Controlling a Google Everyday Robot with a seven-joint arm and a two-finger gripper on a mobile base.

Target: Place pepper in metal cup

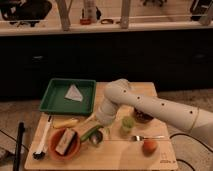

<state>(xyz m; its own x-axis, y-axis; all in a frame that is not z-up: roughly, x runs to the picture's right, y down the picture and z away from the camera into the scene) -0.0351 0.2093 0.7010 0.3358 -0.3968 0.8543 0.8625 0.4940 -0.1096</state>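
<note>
The white arm reaches in from the right across the worktop, and the gripper hangs low just to the right of the orange bowl and a little above it. Whether its grip is closed or slack, I cannot tell — the wrist hides that end.

The pepper is a slim green strip slanting down from under the gripper toward the orange bowl's right rim. Its lower end lies just beside that rim. The metal cup is the small grey glint right of the orange bowl, close against the pepper. Whether the pepper's tip is already inside it or only alongside is too close to call. Further right of the orange bowl stands a pale-green cup, which is not the target.

Whether this is the picking or the placing step I cannot tell, with the grip hidden and the pepper close to the cup but not clearly in it. The next move calls for care either way: if the pepper is not yet held, grasp it; if it is, centre its tip over that small mouth and lower it steeply. A long pepper in a light cup could lean on the rim and tip it toward the orange bowl.
</note>
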